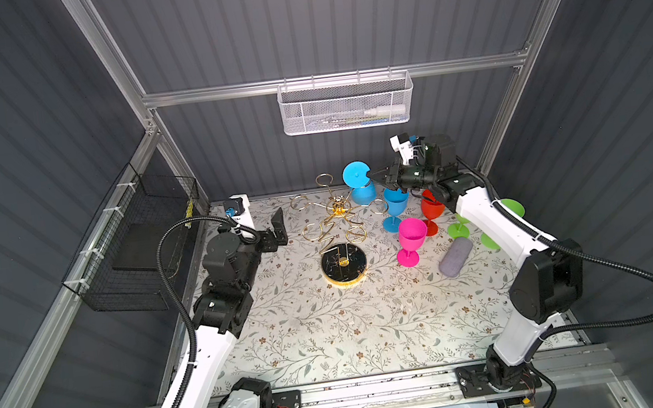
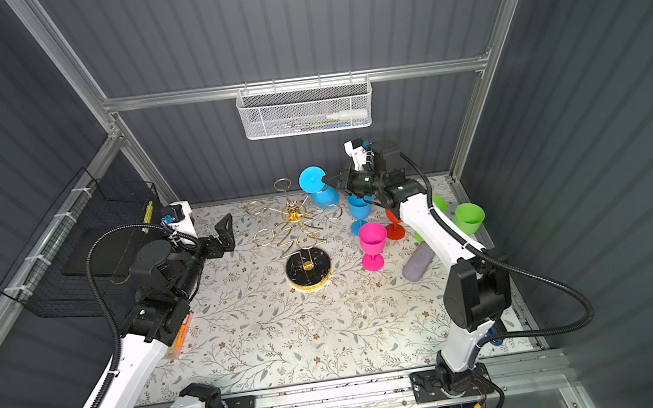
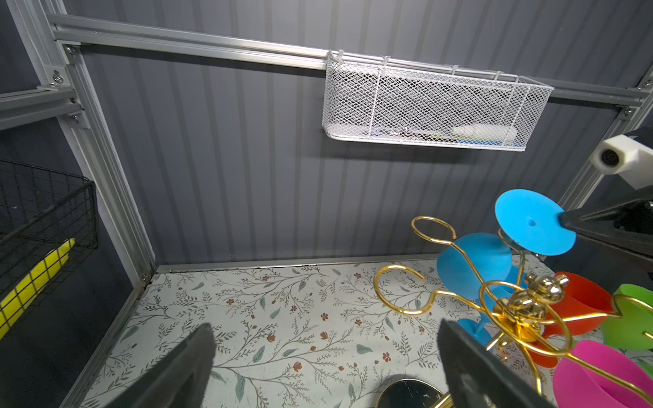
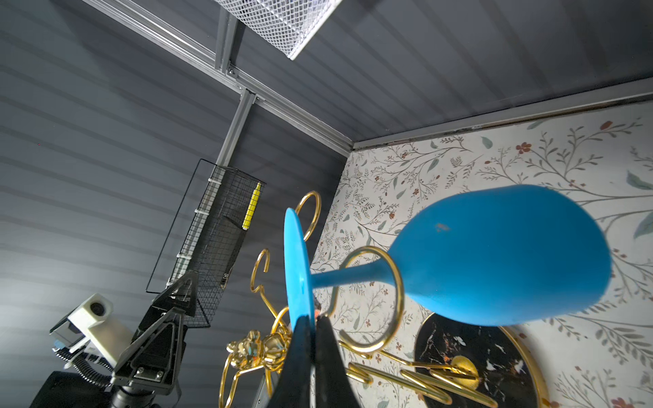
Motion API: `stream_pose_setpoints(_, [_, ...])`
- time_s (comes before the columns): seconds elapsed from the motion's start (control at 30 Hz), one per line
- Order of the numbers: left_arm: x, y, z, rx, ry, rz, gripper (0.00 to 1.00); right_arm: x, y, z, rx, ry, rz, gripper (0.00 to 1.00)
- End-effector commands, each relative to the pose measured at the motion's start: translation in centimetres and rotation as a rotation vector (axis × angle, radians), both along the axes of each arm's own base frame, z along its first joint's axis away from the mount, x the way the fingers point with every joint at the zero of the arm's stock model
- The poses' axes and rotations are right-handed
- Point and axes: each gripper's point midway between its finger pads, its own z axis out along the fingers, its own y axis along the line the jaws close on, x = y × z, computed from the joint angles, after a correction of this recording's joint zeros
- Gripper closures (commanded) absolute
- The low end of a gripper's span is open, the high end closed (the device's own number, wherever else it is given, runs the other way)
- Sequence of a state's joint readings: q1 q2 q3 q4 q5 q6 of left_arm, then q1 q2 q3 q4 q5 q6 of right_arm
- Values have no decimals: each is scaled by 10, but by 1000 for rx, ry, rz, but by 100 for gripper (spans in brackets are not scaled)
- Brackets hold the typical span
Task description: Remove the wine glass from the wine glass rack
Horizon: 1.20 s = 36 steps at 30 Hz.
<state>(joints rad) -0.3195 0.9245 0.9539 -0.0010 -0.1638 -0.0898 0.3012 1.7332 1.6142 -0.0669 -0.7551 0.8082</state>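
One rack (image 1: 337, 212) mid-surface (image 1: 310, 332), six loops | one blue glass (image 1: 356, 174) hanging upturned in a far loop | right tool (image 1: 372, 175) clamped on its foot | left tool (image 1: 275, 231) wide open, empty | standing: second blue glass (image 1: 395, 201), pink glass (image 1: 412, 235), red glass (image 1: 433, 208); green glasses (image 2: 469, 218) perhaps two

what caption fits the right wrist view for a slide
The right tool pinches the foot of a blue glass whose stem sits in a loop of the rack.

The blue wine glass (image 4: 494, 254) hung upside down, its stem through a loop of the gold wire rack (image 1: 337, 211) and its round foot pinched at the tips of the right gripper (image 4: 313, 318).
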Motion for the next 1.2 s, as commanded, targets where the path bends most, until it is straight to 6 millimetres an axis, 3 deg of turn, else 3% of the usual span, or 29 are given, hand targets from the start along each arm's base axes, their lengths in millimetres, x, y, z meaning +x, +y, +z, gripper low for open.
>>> stream_pose_setpoints(0.0, [-7,2,13,-15,-31,-8,0,-11,5,21,58,-34,46,100])
stream_pose_setpoints(0.5, [-7,1,15,-22,-36,-13,0,-33,4,9,65,4,62,100])
stream_pose_setpoints(1.17, [-6,2,18,-34,-41,-7,0,-46,-19,9,34,-9,-11,100])
